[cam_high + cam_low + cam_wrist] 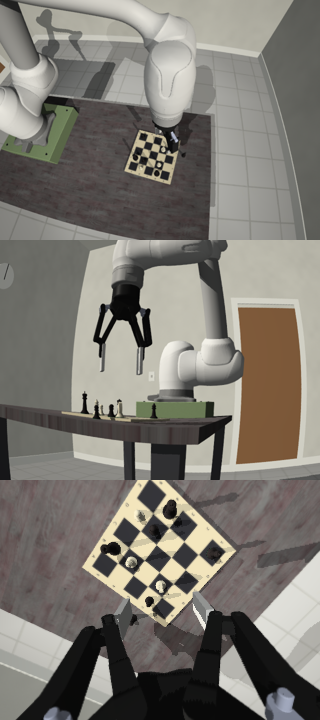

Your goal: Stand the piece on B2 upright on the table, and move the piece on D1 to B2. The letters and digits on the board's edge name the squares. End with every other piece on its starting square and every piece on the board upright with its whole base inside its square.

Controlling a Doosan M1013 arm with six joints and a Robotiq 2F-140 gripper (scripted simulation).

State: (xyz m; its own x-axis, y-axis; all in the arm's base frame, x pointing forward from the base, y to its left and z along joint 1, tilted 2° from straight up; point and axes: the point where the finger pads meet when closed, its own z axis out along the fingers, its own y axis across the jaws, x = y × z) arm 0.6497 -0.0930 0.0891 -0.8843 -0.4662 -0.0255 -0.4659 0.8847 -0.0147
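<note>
My gripper (120,371) is open and empty, and it hangs well above the chessboard (151,157). In the wrist view its fingers frame the board's near corner. A white piece (163,149) stands upright on the board just beside the gripper. It also shows in the side view (119,409) and in the wrist view (160,585). A black pawn (183,154) stands upright on the table just off the board's right edge. It also shows in the side view (153,411). The square labels are too small to read.
Several other black and white pieces stand upright on the board, among them a tall black one (84,403) and a black one in the far corner (143,136). The arm's green base (43,134) sits at the table's left. The table edge lies close to the board's right.
</note>
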